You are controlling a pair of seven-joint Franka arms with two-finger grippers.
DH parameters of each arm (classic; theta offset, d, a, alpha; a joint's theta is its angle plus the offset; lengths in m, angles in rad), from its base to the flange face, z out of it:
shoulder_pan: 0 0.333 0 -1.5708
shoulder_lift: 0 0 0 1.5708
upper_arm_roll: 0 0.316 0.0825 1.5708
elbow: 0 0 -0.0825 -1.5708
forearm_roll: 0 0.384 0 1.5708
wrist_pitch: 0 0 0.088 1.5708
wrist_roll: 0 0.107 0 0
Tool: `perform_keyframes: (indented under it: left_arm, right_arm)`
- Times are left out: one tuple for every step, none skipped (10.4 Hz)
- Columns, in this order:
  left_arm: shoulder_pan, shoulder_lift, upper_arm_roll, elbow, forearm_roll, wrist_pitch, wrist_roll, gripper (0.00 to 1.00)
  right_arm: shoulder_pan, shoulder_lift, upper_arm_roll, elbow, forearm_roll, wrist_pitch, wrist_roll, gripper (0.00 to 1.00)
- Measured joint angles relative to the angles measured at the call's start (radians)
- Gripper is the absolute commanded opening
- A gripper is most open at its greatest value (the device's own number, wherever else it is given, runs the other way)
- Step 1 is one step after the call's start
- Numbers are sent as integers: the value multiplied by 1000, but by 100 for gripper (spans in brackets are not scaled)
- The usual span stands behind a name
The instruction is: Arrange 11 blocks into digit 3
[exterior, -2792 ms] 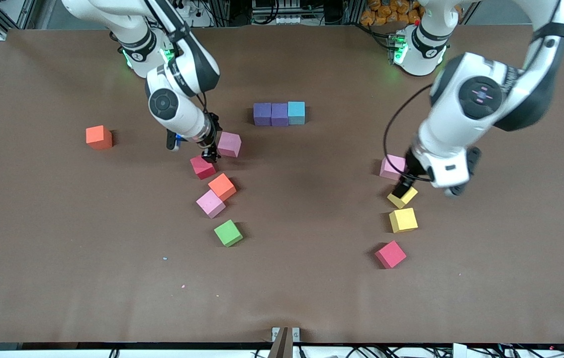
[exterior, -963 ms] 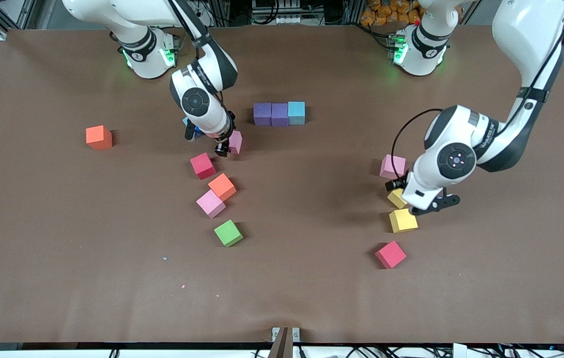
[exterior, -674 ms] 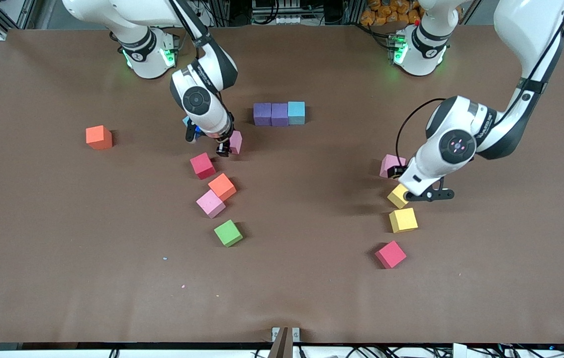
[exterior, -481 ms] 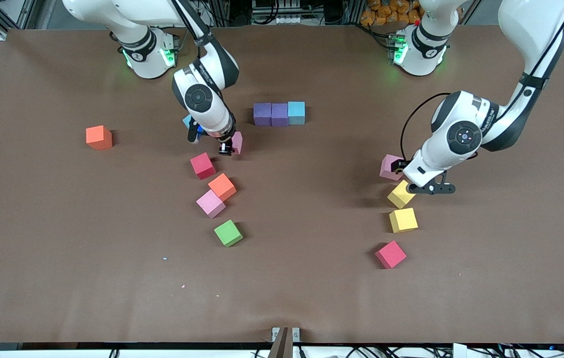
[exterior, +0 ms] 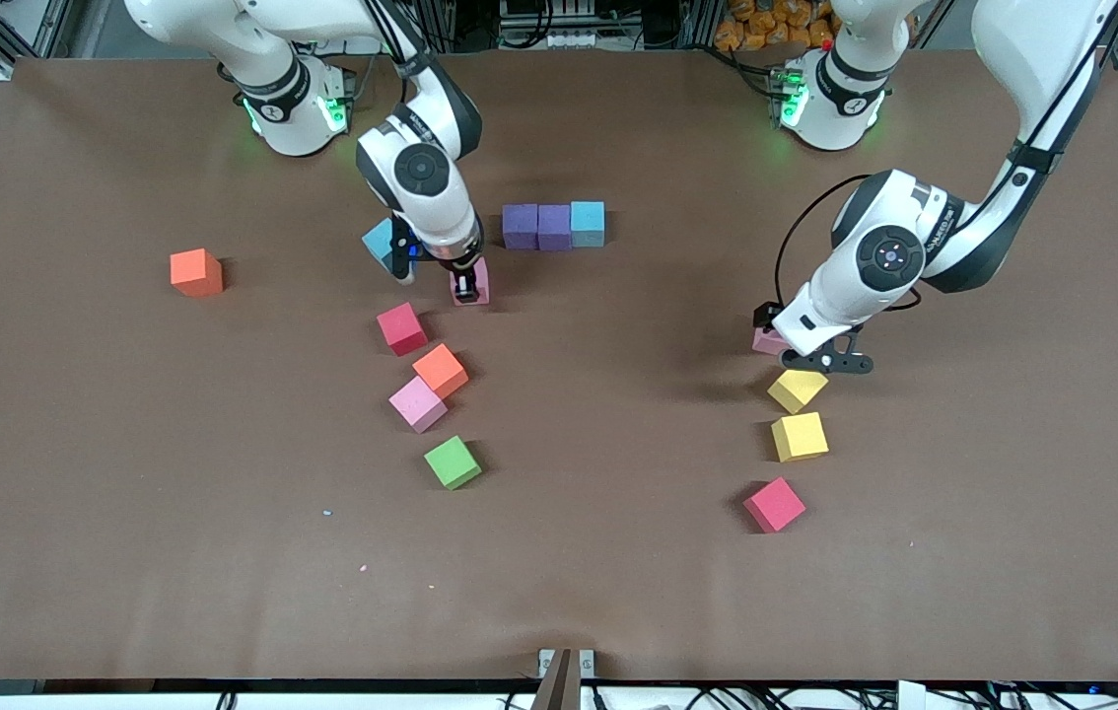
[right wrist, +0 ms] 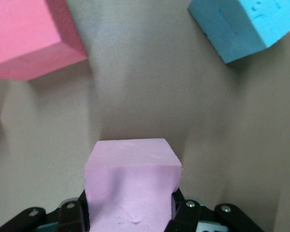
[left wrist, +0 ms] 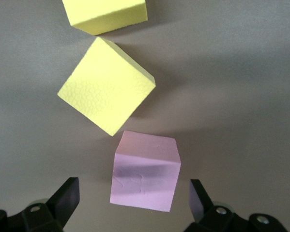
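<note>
My right gripper (exterior: 467, 287) is shut on a pink cube (exterior: 476, 288), low over the table beside the row of two purple cubes (exterior: 536, 226) and a light blue cube (exterior: 588, 224). The right wrist view shows the held pink cube (right wrist: 130, 183) between the fingers (right wrist: 74, 212). My left gripper (exterior: 776, 333) is open and hovers above a second pink cube (exterior: 767, 342), seen in the left wrist view (left wrist: 145, 171) between the fingertips (left wrist: 69, 193). Two yellow cubes (exterior: 797, 390) (exterior: 800, 436) and a red one (exterior: 774, 504) lie nearer the camera.
Another light blue cube (exterior: 380, 243) lies by the right arm. A red (exterior: 402, 328), an orange (exterior: 440, 370), a pink (exterior: 417, 403) and a green cube (exterior: 452, 461) lie nearer the camera than the right gripper. An orange cube (exterior: 196, 272) sits alone toward the right arm's end.
My right gripper closed on the pink cube and shifted it toward the purple row. My left gripper moved from over the yellow cube to above the pink cube.
</note>
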Motion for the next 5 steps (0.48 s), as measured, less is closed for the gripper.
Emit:
perform_keyframes:
  left_arm:
    - [0,1,0,-3,7,0,3,100]
    - [0,4,0,-6,28,0,5,100]
    - [0,9,0,-9,44,2,5,100]
    - [0,14,0,-12,49,7,5,100]
    - [0,21,0,-16,49,15,5,100]
  right_arm:
    - [10,1,1,4,-42,3,-35,0]
    - [25,3,3,11,-66,6,-112,0]
    - [44,8,4,25,-70,9,-220,0]
    - [57,12,5,45,-73,9,-329,0]
    - [59,15,6,63,-76,9,-438,0]
